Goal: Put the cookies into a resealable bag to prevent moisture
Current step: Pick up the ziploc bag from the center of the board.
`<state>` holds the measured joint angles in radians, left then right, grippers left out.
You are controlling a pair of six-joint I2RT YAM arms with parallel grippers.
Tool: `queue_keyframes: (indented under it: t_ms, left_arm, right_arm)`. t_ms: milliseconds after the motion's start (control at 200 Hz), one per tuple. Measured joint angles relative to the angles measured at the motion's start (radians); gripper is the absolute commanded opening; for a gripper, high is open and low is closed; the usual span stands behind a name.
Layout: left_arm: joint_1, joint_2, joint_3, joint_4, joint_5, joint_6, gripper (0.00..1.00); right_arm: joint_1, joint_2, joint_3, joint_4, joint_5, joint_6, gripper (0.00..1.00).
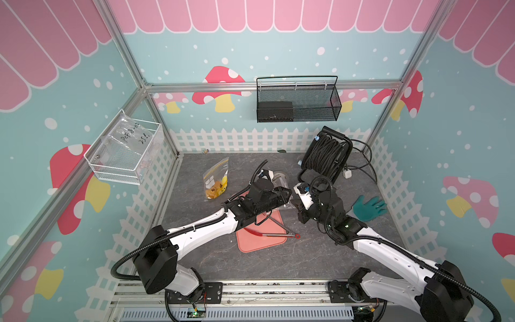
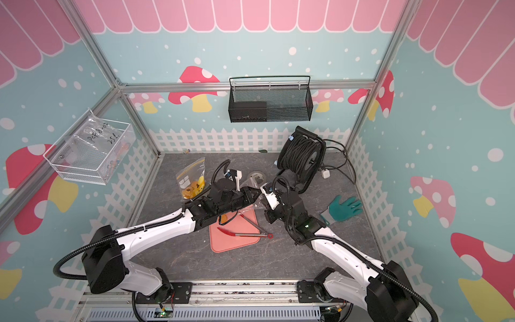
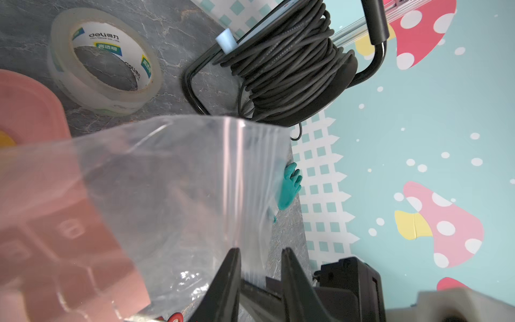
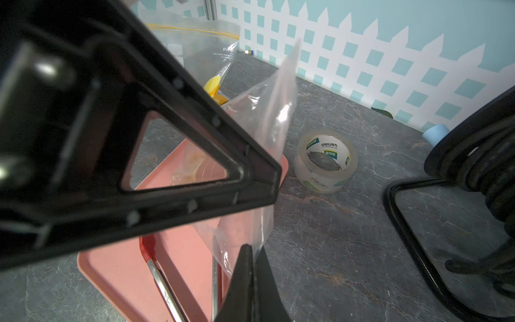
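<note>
Clear bag (image 3: pixel 178 178): right tool (image 4: pixel 253 251) is clamping its edge; left tool (image 3: pixel 260 252), jaws apart, is straddling it. Bag-opening likely; left closing next.

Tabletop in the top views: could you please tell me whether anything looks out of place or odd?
A teal glove lies flat on the right, and a partly unwound cable reel stands at the back. Neither suits a food task. I see nothing spilled or damaged.
</note>
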<state>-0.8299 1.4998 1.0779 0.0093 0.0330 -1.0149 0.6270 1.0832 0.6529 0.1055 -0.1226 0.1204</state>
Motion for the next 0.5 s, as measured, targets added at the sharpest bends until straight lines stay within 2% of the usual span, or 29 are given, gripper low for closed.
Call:
queue_keyframes:
  t_ms: [300,420,495]
  left_arm:
    - [0.004,0.046,0.039,-0.061,0.011,0.012,0.32]
    - [0.005,0.063,0.058,-0.073,0.028,0.024,0.25]
    - [0.006,0.072,0.069,-0.084,0.044,0.037,0.12]
  right_arm:
    - [0.028,-0.041,-0.046,0.011,0.022,0.004,0.00]
    - [0.033,-0.041,-0.050,0.012,0.030,0.002,0.00]
    - [0.040,-0.041,-0.050,0.012,0.035,-0.001,0.00]
